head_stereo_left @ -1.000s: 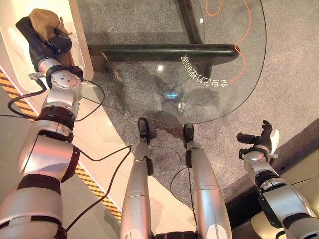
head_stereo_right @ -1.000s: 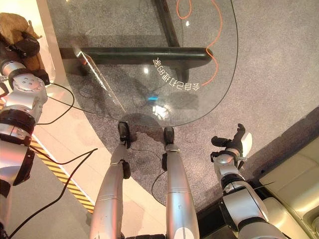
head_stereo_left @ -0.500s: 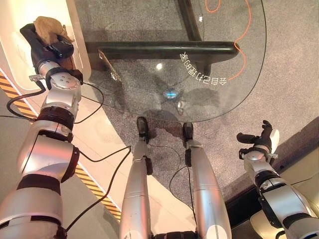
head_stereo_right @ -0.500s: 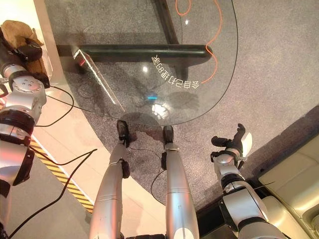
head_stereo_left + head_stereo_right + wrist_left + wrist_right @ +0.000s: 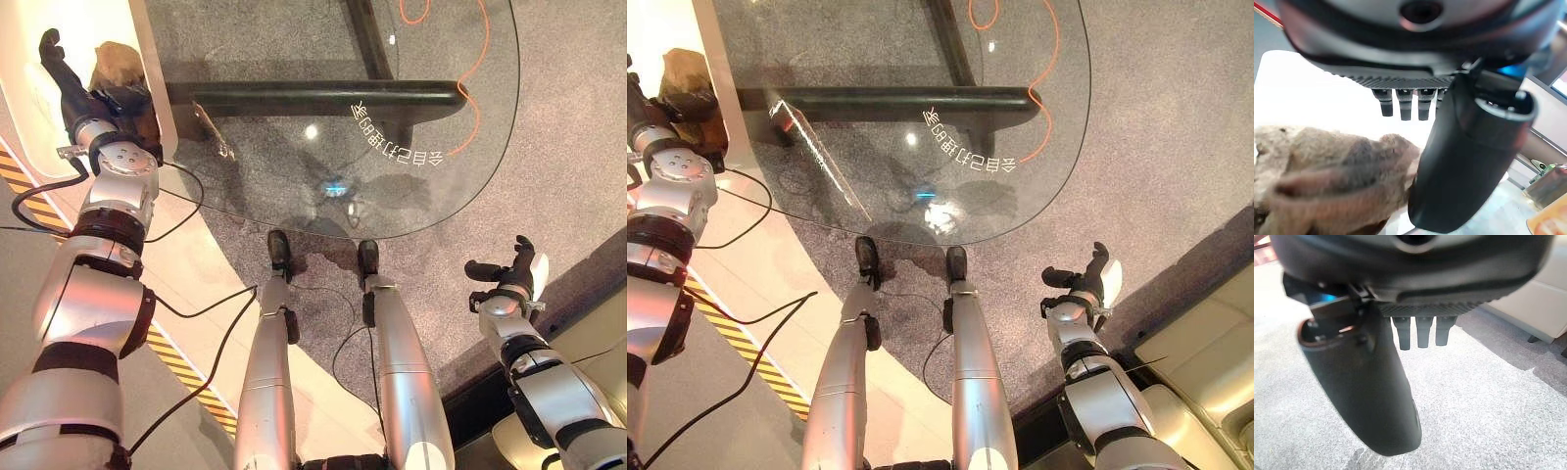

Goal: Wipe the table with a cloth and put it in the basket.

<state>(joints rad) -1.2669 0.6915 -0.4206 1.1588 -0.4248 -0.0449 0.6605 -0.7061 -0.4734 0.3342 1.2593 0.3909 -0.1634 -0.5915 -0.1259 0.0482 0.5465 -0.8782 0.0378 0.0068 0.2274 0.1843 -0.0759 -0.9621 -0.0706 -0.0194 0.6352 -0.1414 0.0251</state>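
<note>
- At the far left the left hand [image 5: 71, 83] reaches over a white basket [image 5: 24, 108], a pale, smooth-walled tub that stands on the glass table [image 5: 294, 147].
- In the left wrist view its fingers [image 5: 1403, 104] point straight out and its thumb [image 5: 1469, 161] stands apart from them — the hand is spread and has hold of nothing.
- The cloth [image 5: 120, 67] lies inside the basket, just beside that hand; it is brown and tan, crumpled into a soft heap, and in the left wrist view its fuzzy folds [image 5: 1337, 176] sit under the fingers with one edge against the thumb.
- A yellow-and-black striped strip [image 5: 186, 377] runs along the pale floor below the basket.
- The table's rounded glass top lets the grey carpet [image 5: 578, 127] show through, along with a dark tubular frame [image 5: 323, 98] that crosses under it.
- White lettering [image 5: 397, 145] sits on the glass near the frame's rounded end.
- An orange cord [image 5: 482, 88] curls on the table's right part.
- At the right the right hand [image 5: 509, 279] hangs over the carpet, well apart from the table — fingers straight and loosely spread, holding nothing.
- A cream cushioned seat [image 5: 1205, 343] fills the lower right corner.
</note>
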